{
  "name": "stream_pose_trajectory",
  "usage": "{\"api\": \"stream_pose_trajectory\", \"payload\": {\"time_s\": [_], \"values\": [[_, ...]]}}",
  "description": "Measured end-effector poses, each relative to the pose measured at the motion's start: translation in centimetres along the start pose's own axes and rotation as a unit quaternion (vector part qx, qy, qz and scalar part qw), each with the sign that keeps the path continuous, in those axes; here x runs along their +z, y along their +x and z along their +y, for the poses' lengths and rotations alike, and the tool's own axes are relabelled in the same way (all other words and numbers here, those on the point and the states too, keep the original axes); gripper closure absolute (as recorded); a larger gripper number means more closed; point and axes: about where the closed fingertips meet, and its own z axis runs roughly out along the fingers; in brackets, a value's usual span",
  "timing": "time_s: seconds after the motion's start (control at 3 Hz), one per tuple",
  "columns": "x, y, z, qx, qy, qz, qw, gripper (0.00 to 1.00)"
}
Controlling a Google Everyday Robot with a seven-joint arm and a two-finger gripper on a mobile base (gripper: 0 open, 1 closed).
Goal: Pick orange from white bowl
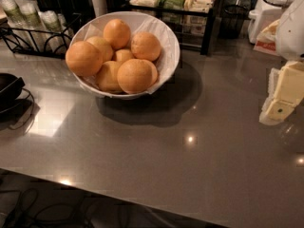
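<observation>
White bowl (168,56) toward the back-left of the grey worktop (190,175), heaped with fruit and not yet reached into. Judged barely begun: nothing lifted, nothing held, nothing lying loose on the worktop. Counted seven oranges in the heap, with perhaps another hidden underneath. Picked out the big orange (134,76) on the side of the bowl nearest the front edge as a likely target, resting on its neighbours. Counted one gripper (280,96), hanging by the right edge of the worktop, well apart from the bowl and with no fruit in it. Could not tell whether open or closed. Left to do, by this reading: cross toward the back-left, come down over one fruit, close on it, lift it clear of the rim. Counted one bowl, and one black dish (9,87) at the left edge.
</observation>
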Motion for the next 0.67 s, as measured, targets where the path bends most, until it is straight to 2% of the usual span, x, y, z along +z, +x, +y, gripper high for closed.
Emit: {"api": "stream_pose_trajectory", "payload": {"time_s": [0.33, 0.67], "values": [[0.0, 0.0, 0.0, 0.0, 0.0, 0.0, 1.0, 0.0], [0.5, -3.4, -0.4, -0.03, 0.001, -0.048, 0.9984, 0.0]]}}
